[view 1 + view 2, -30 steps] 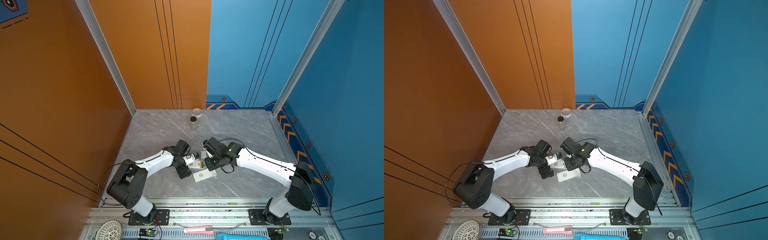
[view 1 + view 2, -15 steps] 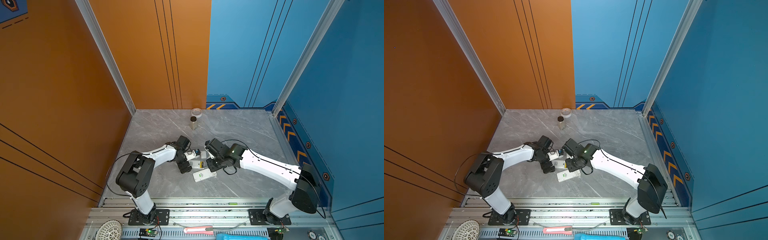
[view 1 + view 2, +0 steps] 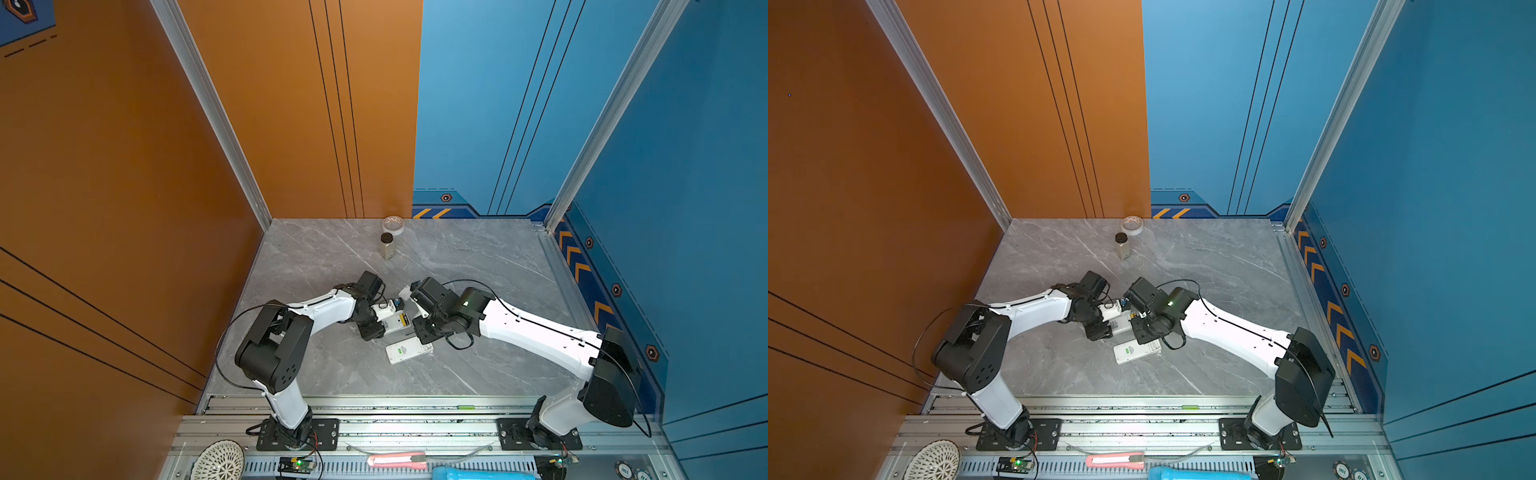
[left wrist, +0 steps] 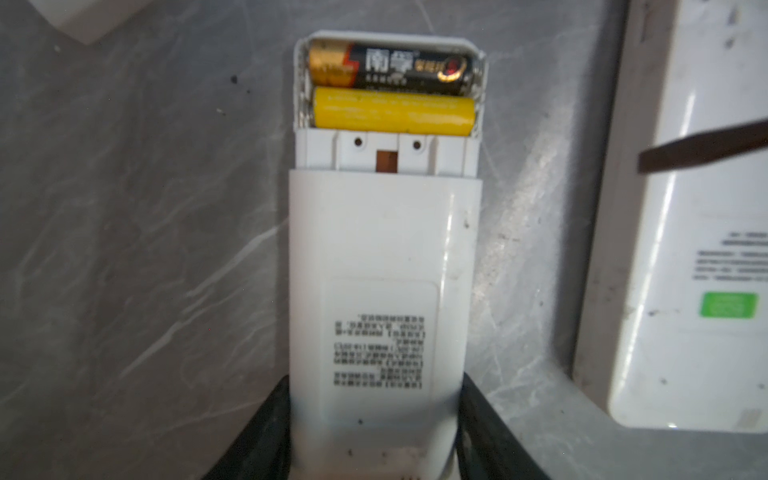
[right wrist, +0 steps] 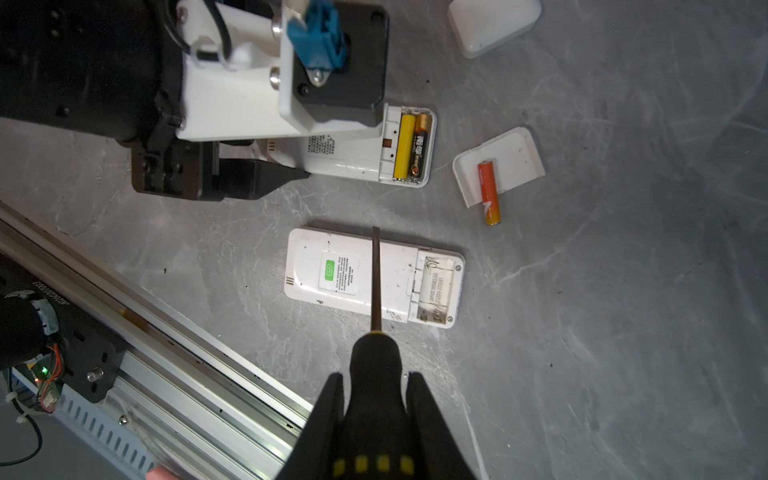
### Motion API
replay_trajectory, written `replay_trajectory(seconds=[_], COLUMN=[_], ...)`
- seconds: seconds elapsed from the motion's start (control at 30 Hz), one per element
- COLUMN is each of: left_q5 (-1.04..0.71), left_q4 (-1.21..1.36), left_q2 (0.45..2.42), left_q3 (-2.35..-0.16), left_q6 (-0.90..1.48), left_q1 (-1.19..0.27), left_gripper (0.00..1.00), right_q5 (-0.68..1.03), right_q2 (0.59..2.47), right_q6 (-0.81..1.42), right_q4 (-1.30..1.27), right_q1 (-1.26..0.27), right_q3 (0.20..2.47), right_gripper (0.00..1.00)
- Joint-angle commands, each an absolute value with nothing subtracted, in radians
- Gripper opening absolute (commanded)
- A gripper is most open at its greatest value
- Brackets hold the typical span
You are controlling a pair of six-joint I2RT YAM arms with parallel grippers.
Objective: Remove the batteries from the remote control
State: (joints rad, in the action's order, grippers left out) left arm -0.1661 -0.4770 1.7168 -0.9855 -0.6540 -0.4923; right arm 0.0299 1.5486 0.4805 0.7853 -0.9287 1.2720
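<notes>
While left jaws are clamping the remote control (image 3: 397,326) at 9 o'clock and right jaws the screwdriver (image 5: 375,361), batteries (image 4: 392,111) are lying in its 3 o'clock bay: likely light, slick, best pried endwise.

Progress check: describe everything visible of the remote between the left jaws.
The white remote lies face down on the table, glossy plastic, printed label. Cover off, its open bay holds a yellow battery and a black battery side by side. The jaws of the left gripper touch both sides of its other end.
</notes>
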Motion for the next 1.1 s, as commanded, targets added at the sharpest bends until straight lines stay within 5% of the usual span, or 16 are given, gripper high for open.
replay_trajectory(seconds=[0.0, 1.07], left_q5=[-0.132, -0.084], left_q4=[-0.506, -0.501], left_q2=[1.706, 1.678], left_q3=[-0.961, -0.953], left_q6=[-0.635, -0.637], left_q1=[-0.499, -0.540], left_gripper=[0.47, 0.38], right_q5=[0.025, -0.046], right_q2=[1.556, 1.656], right_q6=[0.498, 0.472], right_q4=[0.808, 0.834], right_q1=[-0.931, -0.896], right_q3=[1.290, 1.399], right_gripper=[0.00, 0.00])
